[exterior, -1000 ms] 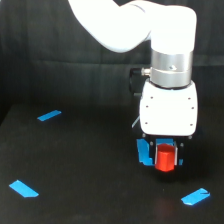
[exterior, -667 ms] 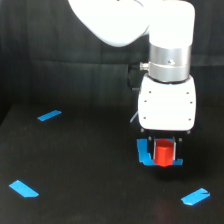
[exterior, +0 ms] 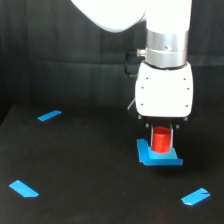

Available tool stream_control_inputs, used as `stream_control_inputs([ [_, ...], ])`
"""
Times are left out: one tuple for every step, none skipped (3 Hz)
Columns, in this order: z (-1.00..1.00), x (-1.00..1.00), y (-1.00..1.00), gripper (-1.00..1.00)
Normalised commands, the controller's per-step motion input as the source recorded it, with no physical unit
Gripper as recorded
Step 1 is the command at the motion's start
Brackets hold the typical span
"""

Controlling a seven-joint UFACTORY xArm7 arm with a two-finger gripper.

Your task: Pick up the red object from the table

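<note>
While the white xArm6 arm (exterior: 165, 75) hung over the flat matte black table (exterior: 90, 165), its gripper (exterior: 161, 137) had the small stubby red-orange block (exterior: 161, 139) clamped between two dark fingers (exterior: 149, 134), one on each side of it. From where I stood the block looked clear of the table, its lower edge showing in front of the blue square patch (exterior: 157, 156) rather than resting on it (though from this angle I could not be sure how much air there was beneath it). Only the fingertips were visible under the white housing, so how deep the block sat in them was hard to tell.

To my eye the pick was mostly made, and what remained was to carry the block cleanly upward. I thought a straight vertical rise was the way to do it, slow and without any sideways drift, since the block was short and matte and a tilt could have worked it loose from the pads. Grip pressure needed to be held steady; easing it would have dropped the block back onto the patch. Three blue tape strips lay well apart on the table, one far back on the exterior view's left (exterior: 49, 115), one near the front left (exterior: 23, 188) and one near the front right (exterior: 195, 196), none of them in the way of a lift.
</note>
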Motion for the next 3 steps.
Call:
stream_control_inputs([
  [0.99, -0.10, 0.18, -0.95],
  [0.78, -0.12, 0.29, -1.00],
  [0.75, -0.07, 0.15, -1.00],
])
